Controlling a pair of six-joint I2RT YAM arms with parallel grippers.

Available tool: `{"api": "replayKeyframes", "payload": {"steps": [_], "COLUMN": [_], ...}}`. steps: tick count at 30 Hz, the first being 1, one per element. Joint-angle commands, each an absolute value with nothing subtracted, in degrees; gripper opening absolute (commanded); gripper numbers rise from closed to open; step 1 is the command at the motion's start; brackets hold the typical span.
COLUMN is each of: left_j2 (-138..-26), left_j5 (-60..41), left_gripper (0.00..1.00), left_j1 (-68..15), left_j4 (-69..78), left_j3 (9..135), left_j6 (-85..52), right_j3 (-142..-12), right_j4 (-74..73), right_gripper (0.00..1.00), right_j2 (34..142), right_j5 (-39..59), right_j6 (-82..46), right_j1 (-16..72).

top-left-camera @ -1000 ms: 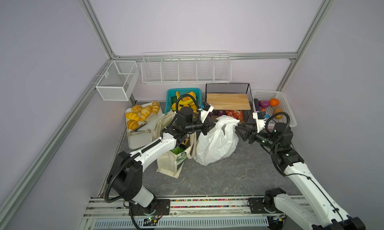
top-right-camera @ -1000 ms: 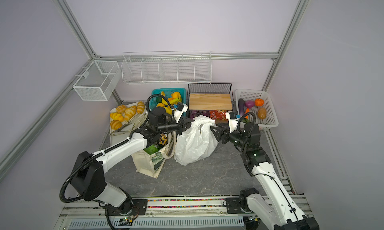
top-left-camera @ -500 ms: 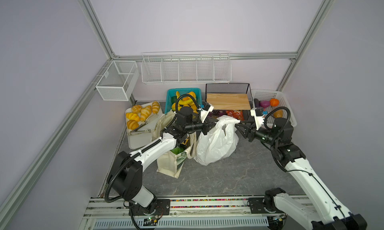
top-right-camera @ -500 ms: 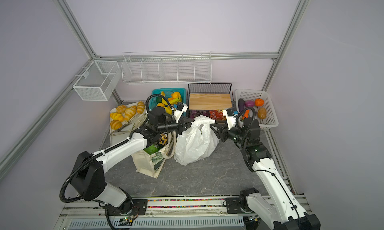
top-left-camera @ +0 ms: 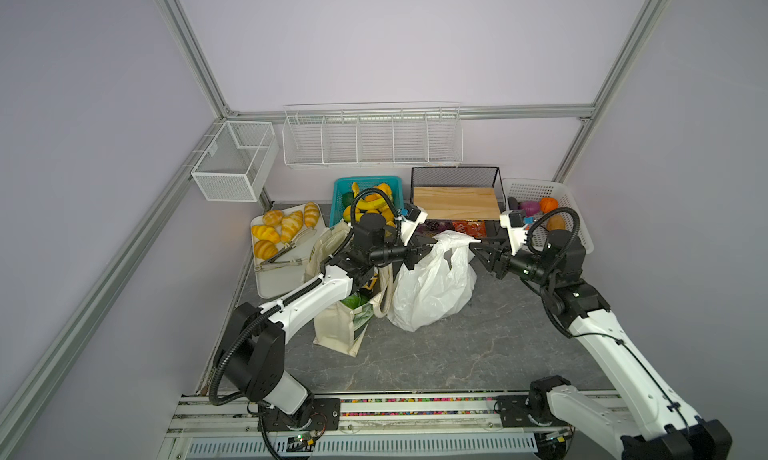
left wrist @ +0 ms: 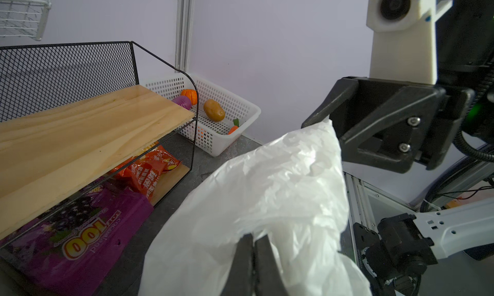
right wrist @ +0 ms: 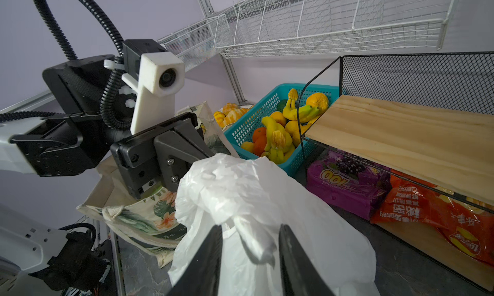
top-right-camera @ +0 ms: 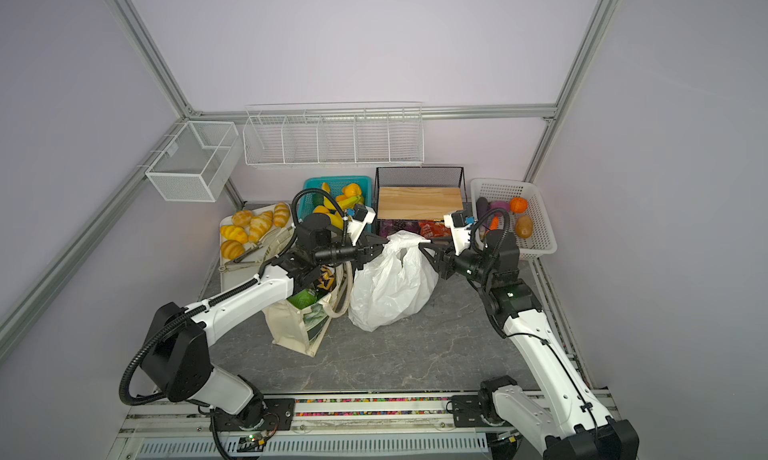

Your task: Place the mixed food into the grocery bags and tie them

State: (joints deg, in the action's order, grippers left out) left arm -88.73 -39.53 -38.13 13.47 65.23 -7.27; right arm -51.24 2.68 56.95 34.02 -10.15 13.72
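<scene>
The white plastic grocery bag stands bulging in the middle of the table, and its contents are hidden. My left gripper is shut on the bag's left handle and holds it up. My right gripper is at the opposite handle, open, with a twisted strip of that handle between its fingers. The cream canvas tote stands under my left arm. In it show a green snack bag and a black-and-yellow snack bag.
Behind the bags are a teal basket of fruit, a black mesh rack with a wooden shelf and snack packets beneath, and a white basket of vegetables. A tray of bread rolls and tongs lies at the left.
My right gripper has moved up and in to the bag's right handle, and its jaws have narrowed around it. The left gripper has kept its hold and place.
</scene>
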Motion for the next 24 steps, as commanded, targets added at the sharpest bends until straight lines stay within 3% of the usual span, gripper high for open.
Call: {"api": "replayKeyframes", "payload": {"steps": [1,15,24], "left_j2": [-88.77,-87.57,-83.73], "left_j5": [-40.7,-39.29,-32.06], "left_gripper": [0.0,0.0,0.0], "left_j1": [-37.88,-37.88,-37.92], "left_j4": [14.69,15.07,13.87], "left_j3": [65.24,64.64,63.63], "left_j6": [-7.38,-7.8,-8.46], "right_j3": [-52.95,-52.04,-53.05], "right_j4": [1.69,4.03,15.3], "right_gripper": [0.38,0.07,0.06], "right_j2": [57.73,56.65,54.59], "right_j5": [35.18,33.47,26.54], "right_j6": [-8.77,-8.21,-8.69], "right_j1": [14.15,14.43,14.42]}}
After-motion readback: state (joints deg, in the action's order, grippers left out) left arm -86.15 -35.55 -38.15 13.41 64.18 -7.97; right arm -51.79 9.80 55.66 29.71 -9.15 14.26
